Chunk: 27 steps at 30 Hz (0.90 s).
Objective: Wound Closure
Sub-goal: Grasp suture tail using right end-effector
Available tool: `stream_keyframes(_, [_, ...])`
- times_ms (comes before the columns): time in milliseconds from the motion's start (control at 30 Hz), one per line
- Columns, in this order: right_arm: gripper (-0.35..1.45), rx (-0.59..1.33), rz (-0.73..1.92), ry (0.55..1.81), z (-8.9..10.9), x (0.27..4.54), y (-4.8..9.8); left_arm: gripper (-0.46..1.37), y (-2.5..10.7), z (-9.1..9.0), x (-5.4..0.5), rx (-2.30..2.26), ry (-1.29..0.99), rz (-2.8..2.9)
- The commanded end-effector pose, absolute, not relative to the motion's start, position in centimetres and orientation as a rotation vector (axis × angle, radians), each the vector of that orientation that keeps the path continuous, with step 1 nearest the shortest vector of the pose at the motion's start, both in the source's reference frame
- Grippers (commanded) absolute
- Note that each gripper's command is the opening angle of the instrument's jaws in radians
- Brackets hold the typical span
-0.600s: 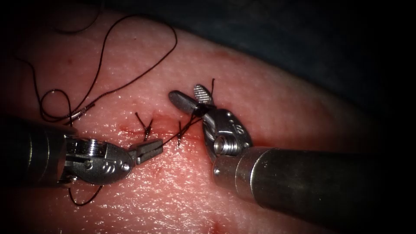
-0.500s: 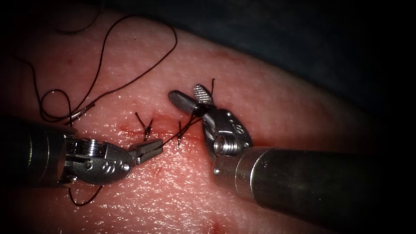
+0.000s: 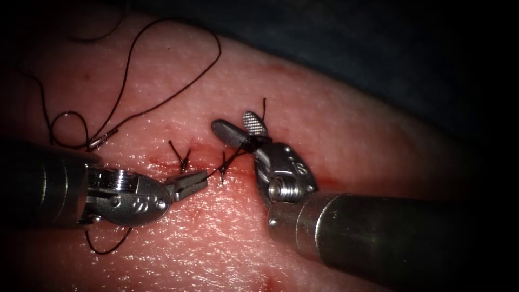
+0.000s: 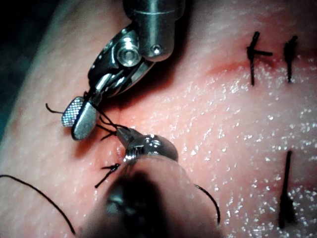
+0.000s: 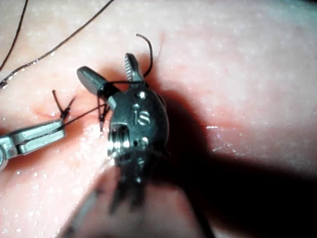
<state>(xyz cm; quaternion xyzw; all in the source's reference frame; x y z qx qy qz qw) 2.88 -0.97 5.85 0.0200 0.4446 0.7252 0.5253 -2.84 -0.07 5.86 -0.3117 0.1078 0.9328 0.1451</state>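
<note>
My left tool [image 3: 201, 179] is shut on the thread [image 3: 216, 170] just below the cut [image 3: 162, 160] in the tissue [image 3: 335, 135]. The thread runs taut up and to the right into the throat of my right tool [image 3: 235, 123], whose jaws stand open around it; a short tail [image 3: 264, 105] curls up past them. In the right wrist view the open right tool [image 5: 106, 67] has the strand [image 5: 81, 115] leading across to the left tool [image 5: 37, 136]. The needle [image 3: 101, 140] lies loose on the tissue at the left, held by neither tool.
Two tied stitches with short cut ends [image 3: 184, 159] [image 3: 223, 168] sit on the cut between the tools. Long loops of thread [image 3: 162, 103] lie over the tissue at the upper left. Several older stitches [image 4: 252, 54] mark the tissue in the left wrist view. Red fluid [image 3: 324, 181] stains the cut's right end.
The left tool has crept slightly up and to the right with the thread still held. The right tool has dropped a little, jaws still open around the strand.
</note>
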Motion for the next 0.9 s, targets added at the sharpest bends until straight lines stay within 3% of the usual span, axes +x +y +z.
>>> stream_keyframes(33, [0.98, 0.042, 1.732, 1.062, 5.85, 2.88, -0.97, -0.35, -0.07, 5.86, -2.83, -0.902, 0.298, 2.691])
stream_keyframes(900, [0.94, -0.206, 1.839, 0.97, 5.91, 2.5, -0.92, -0.35, -0.02, 5.89, -3.11, -0.915, 0.31, 2.729])
